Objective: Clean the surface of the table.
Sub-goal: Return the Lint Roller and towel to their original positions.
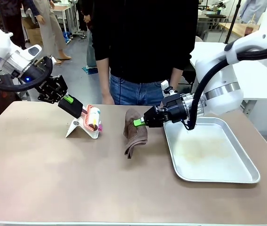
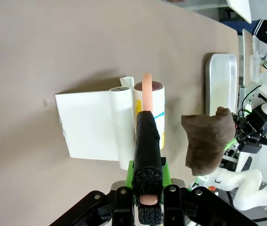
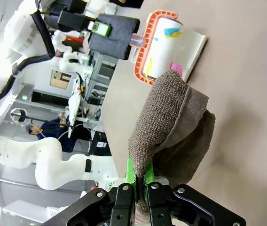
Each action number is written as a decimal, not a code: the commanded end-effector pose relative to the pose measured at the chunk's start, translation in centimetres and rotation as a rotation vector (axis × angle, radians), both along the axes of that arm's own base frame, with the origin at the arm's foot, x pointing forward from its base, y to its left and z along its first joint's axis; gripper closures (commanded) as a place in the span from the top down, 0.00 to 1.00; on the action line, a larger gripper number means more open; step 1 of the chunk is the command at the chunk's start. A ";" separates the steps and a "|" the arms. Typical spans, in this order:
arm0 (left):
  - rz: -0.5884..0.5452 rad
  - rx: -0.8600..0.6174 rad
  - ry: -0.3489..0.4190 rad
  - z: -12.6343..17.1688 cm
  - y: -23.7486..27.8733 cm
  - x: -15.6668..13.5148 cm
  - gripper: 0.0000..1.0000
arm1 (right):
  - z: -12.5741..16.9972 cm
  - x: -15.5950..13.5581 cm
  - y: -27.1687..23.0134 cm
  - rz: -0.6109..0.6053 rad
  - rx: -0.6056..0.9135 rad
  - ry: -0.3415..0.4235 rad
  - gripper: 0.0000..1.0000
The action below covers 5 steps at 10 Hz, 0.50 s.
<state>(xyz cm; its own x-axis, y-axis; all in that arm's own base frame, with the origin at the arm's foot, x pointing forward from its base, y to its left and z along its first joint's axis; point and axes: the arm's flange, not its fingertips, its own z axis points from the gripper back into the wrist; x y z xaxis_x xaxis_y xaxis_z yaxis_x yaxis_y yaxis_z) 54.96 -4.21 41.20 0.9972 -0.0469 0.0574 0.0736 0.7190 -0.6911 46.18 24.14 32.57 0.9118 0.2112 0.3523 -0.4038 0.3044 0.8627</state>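
Note:
The taupe table (image 1: 53,179) carries a lint roller (image 1: 92,120) with an orange frame, lying against a white folded sheet (image 1: 77,129). My left gripper (image 1: 67,100) is shut on the roller's black foam handle (image 1: 72,108). The left wrist view shows the handle (image 2: 147,141) between the green pads of my left gripper (image 2: 147,197), with the roller (image 2: 150,101) against the white sheet. My right gripper (image 1: 138,122) is shut on a brown cloth (image 1: 136,134) that hangs clear of the tabletop. In the right wrist view the cloth (image 3: 171,127) drapes from my right gripper (image 3: 140,181), beyond it the roller (image 3: 164,40).
A shallow silver tray (image 1: 246,174) lies at the right of the table, close beside my right gripper. A person (image 1: 143,47) in a black top stands at the far edge, hands down. The table's near half is bare.

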 end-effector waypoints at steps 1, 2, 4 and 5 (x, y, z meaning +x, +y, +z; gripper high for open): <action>0.020 0.008 0.005 0.0 -0.9 -0.7 0.22 | 0.1 0.4 0.1 -0.001 0.000 0.015 0.08; 0.011 0.023 0.015 -0.2 -1.1 -0.7 0.22 | 0.1 0.4 0.0 -0.003 0.001 0.014 0.08; -0.001 0.034 0.020 -0.5 -1.4 -0.8 0.22 | -0.2 0.6 0.3 -0.003 -0.014 0.023 0.08; -0.007 0.038 0.024 -0.7 -1.6 -0.9 0.22 | -0.7 0.7 0.6 -0.004 -0.048 0.031 0.08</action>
<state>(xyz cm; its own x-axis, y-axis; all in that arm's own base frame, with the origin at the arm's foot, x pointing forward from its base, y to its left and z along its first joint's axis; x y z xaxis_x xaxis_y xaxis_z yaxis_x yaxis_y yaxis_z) 54.50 -5.40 40.50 0.9969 -0.0668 0.0414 0.0770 0.7253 -0.6841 46.21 24.06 32.00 0.9165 0.2119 0.3394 -0.3926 0.3132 0.8648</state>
